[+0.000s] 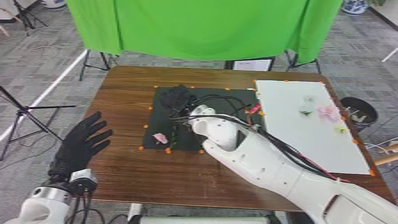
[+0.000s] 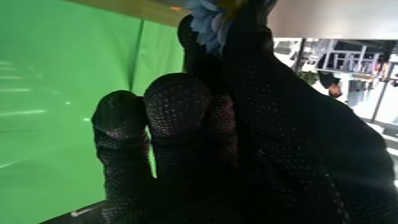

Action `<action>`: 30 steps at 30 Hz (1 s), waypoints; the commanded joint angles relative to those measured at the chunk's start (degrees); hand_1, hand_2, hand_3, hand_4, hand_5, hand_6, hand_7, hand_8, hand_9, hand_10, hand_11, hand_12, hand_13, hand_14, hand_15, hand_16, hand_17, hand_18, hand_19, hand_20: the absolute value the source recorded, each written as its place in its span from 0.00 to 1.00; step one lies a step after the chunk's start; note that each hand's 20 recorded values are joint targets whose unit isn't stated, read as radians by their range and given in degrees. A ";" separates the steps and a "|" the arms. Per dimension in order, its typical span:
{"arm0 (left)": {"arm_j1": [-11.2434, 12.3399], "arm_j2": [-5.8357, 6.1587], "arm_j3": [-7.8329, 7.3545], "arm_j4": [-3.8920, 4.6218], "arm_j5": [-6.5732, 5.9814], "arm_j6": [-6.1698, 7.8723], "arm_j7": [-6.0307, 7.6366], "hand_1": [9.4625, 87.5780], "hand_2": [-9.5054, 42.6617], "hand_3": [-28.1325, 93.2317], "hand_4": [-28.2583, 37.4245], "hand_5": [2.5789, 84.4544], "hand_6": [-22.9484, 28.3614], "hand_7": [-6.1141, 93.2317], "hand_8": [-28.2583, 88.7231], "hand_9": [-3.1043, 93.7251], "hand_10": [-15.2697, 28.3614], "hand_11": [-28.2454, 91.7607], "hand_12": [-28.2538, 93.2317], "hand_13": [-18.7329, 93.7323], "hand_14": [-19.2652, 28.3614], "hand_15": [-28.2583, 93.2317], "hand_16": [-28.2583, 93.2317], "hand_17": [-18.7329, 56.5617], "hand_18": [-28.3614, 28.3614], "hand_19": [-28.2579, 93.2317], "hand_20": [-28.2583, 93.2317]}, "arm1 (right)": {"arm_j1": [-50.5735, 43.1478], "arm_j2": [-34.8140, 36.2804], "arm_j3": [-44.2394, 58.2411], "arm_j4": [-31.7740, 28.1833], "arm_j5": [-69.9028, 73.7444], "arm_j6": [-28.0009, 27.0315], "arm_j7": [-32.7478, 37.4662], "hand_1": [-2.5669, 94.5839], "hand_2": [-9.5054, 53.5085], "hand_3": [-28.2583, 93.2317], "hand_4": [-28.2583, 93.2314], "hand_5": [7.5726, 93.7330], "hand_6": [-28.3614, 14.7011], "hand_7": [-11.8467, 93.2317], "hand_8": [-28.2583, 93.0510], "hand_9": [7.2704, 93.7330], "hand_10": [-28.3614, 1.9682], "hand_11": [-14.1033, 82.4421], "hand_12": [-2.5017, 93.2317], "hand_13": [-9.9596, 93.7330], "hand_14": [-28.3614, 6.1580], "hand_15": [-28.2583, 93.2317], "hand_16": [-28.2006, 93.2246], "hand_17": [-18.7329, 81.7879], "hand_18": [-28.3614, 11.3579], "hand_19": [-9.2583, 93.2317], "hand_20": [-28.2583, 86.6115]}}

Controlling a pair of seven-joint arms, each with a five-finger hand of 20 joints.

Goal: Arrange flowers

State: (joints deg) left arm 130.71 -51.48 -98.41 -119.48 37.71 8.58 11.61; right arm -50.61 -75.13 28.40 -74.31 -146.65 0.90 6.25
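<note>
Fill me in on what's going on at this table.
The robot is arranging flowers. Its right robot hand is over the black mat, pinching a blue flower between thumb and fingers. A small pink bloom lies on that mat. On the white sheet to the right are a larger pink flower, a pale one and a yellow one. The left robot hand is held open at the table's left side, handling nothing.

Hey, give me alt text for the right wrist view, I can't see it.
The robot's right hand in a black fabric glove holds a pale blue flower at its fingertips, against a bright green cloth backdrop.
</note>
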 commanded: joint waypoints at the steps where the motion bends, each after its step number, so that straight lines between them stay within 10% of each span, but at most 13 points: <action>1: -0.17 0.14 0.21 0.24 0.14 -0.53 -0.69 0.19 0.14 0.82 0.00 0.27 0.47 0.33 0.12 0.28 0.57 0.42 0.38 0.35 0.71 0.49 0.23 0.13 0.91 0.57 0.30 | -0.25 0.12 0.01 -0.54 -2.15 -2.50 1.01 0.49 0.00 0.91 0.00 0.66 0.72 0.58 0.30 0.85 0.79 0.29 0.55 0.76 0.69 0.82 0.56 0.53 0.22 0.93 0.75; 23: 0.13 -0.19 0.07 0.22 -0.01 -0.60 -0.63 0.20 0.15 0.82 0.00 0.28 0.47 0.31 0.13 0.28 0.58 0.42 0.38 0.35 0.72 0.49 0.23 0.13 0.91 0.57 0.30 | -0.47 1.33 1.80 -3.97 1.16 -1.22 3.42 0.42 0.00 0.86 0.00 0.57 0.69 0.56 0.27 0.70 0.65 0.47 0.35 0.71 0.65 0.87 0.54 0.50 0.25 0.94 0.76; 30: 0.45 -0.76 -0.22 0.18 0.05 -0.69 -0.90 0.20 0.15 0.82 0.01 0.29 0.50 0.28 0.14 0.28 0.59 0.41 0.38 0.34 0.74 0.49 0.24 0.13 0.90 0.57 0.30 | -2.63 3.87 5.10 -11.00 4.97 -5.54 3.92 0.34 0.00 0.95 0.00 0.53 0.69 0.55 0.09 0.65 0.62 0.49 0.31 0.68 0.64 0.87 0.53 0.48 0.25 0.94 0.76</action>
State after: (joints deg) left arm 130.35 -51.44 -98.27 -119.30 37.69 8.41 11.33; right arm -52.29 -73.44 30.73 -79.48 -144.79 -1.66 9.34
